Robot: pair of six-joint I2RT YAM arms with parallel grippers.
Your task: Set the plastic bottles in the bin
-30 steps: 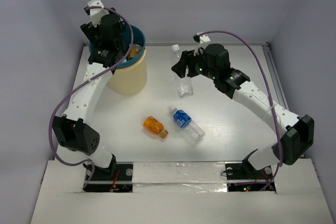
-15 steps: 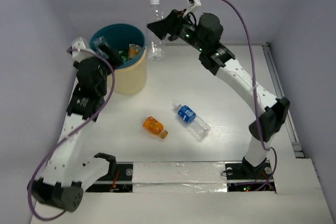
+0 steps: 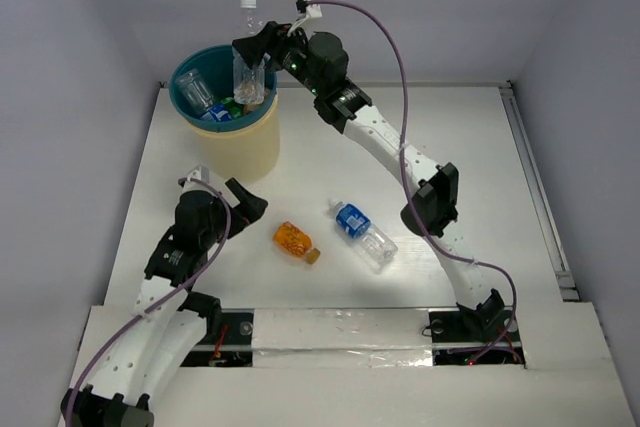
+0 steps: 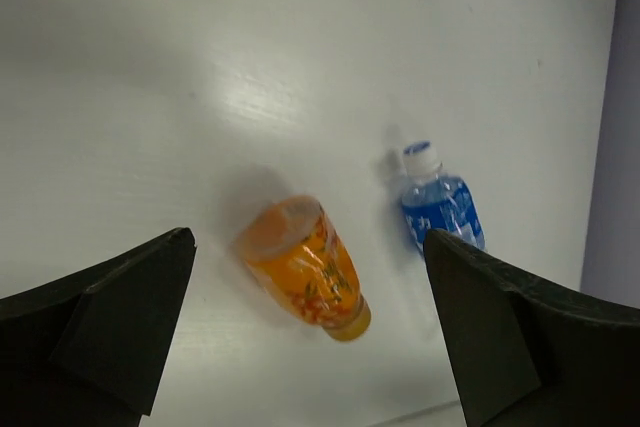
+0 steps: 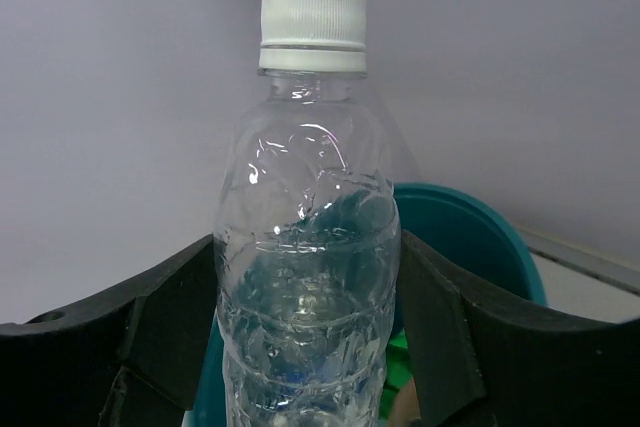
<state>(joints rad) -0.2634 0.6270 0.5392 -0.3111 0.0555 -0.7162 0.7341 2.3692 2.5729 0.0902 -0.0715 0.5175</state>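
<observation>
Swinging back from the bin toward the near edge, the left pincer (image 4: 308, 235) has spread wide and holds nothing; its wrist view looks straight down on the orange bottle (image 3: 294, 241), which lies on its side on the worktop (image 3: 450, 147) between the open fingers' line of sight, with the blue-labelled bottle (image 3: 360, 232) lying just beyond it to the right. These two look like the only bottles left out on the worktop. Farther back, the bin (image 3: 245, 147) stands at the far left and already has several bottles inside, a blue label and some green showing among them. Over its rim the right pincer (image 3: 255, 59) is pinching the plain clear bottle (image 5: 308, 237) upright by its body, having carried it across from mid-worktop within the last second. Judged from this, the clear bottle is about ready to drop, while the left arm seems lined up to collect the orange one next.
</observation>
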